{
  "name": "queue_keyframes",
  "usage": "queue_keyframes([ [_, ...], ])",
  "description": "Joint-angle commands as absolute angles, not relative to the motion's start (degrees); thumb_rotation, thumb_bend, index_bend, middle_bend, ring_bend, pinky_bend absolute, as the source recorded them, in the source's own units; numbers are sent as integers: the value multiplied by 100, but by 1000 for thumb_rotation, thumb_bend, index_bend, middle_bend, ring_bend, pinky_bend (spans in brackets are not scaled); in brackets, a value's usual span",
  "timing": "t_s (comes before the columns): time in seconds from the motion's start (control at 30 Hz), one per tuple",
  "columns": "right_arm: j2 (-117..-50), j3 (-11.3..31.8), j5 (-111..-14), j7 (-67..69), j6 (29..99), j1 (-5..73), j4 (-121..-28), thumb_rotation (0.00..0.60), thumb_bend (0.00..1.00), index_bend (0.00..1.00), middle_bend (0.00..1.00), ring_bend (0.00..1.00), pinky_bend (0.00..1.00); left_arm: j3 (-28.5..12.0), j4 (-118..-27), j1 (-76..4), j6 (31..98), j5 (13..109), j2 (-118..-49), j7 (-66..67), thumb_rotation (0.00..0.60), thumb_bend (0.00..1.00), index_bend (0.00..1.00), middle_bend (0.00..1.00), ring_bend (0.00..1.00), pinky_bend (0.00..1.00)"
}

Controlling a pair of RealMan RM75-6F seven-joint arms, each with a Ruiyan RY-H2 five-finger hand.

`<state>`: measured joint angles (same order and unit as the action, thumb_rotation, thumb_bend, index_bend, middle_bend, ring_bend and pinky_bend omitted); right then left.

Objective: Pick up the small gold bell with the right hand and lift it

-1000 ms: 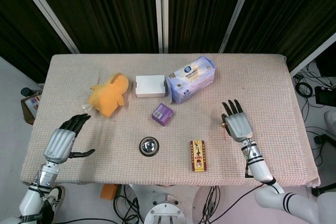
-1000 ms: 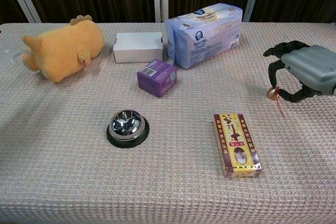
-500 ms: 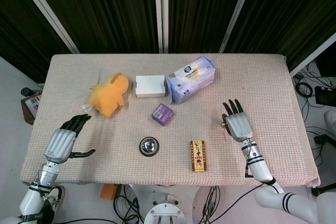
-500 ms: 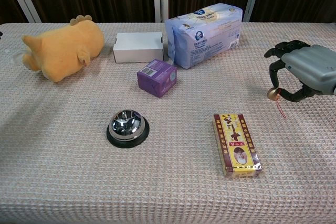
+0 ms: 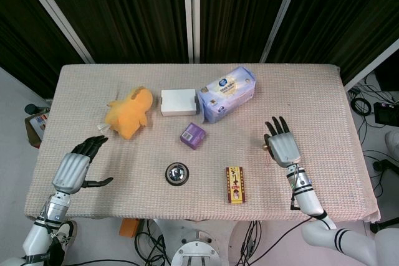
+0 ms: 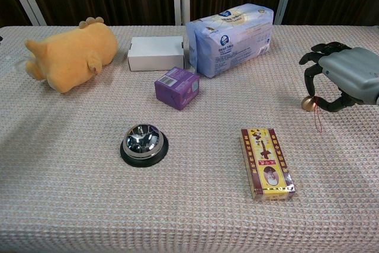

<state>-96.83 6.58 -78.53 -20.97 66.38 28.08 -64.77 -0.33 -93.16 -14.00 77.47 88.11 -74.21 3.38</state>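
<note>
Near the counter's (image 5: pixel 324 91) right edge, the right robot hand (image 5: pixel 282 144) pinches the small gold bell (image 6: pixel 307 103) between thumb and fingertip, other fingers curled loosely, the bell still resting on the cloth with its red cord (image 6: pixel 318 117) dangling. Bare cloth surrounds it; the red-and-yellow box (image 6: pixel 266 162) lies nearest, toward the front edge. The left robot hand (image 5: pixel 76 166) hovers at the front-left corner, fingers apart, holding nothing, well apart from the call bell (image 5: pixel 177 173).
</note>
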Motion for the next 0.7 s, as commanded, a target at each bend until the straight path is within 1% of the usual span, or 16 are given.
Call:
queue_keyframes([
  [0.03, -9648, 663, -7893, -2050, 6681, 2803, -6520, 600, 316, 654, 161, 0, 0, -33, -9315, -1401, 7742, 8810, -7419, 330, 458, 98, 108, 96, 100, 244],
  [0.23, -9446, 735, -8183, -1839, 7016, 2832, -6966, 600, 319, 694, 185, 0, 0, -31, -9315, -1402, 7737, 8811, -7413, 304, 458, 98, 108, 96, 99, 244],
  [0.37, -9229, 827, -8395, -1558, 7270, 2850, -7629, 600, 321, 737, 226, 0, 0, -30, -9324, -1399, 7747, 8820, -7411, 298, 457, 98, 108, 96, 100, 244],
  [0.43, -9077, 896, -8329, -1325, 7255, 2833, -8041, 600, 323, 750, 234, 0, 0, -30, -9331, -1394, 7758, 8826, -7408, 294, 455, 97, 108, 96, 100, 244],
  [0.47, -9015, 926, -8415, -1470, 7355, 2845, -8056, 600, 333, 755, 239, 0, 0, -30, -9333, -1392, 7763, 8829, -7407, 292, 455, 98, 108, 96, 100, 244],
  [0.57, -9070, 927, -8969, -2240, 7919, 2893, -7490, 600, 342, 765, 253, 0, 0, -25, -9339, -1390, 7767, 8838, -7405, 282, 458, 98, 108, 96, 100, 244],
  [0.6, -9111, 930, -8895, -2134, 7924, 2854, -7509, 600, 339, 768, 254, 0, 0, -22, -9336, -1390, 7764, 8841, -7406, 281, 458, 98, 108, 96, 99, 244],
  [0.7, -9053, 932, -8307, -1483, 7489, 2721, -8097, 600, 338, 777, 252, 0, 0, -18, -9332, -1397, 7739, 8833, -7414, 277, 457, 98, 108, 96, 100, 244],
])
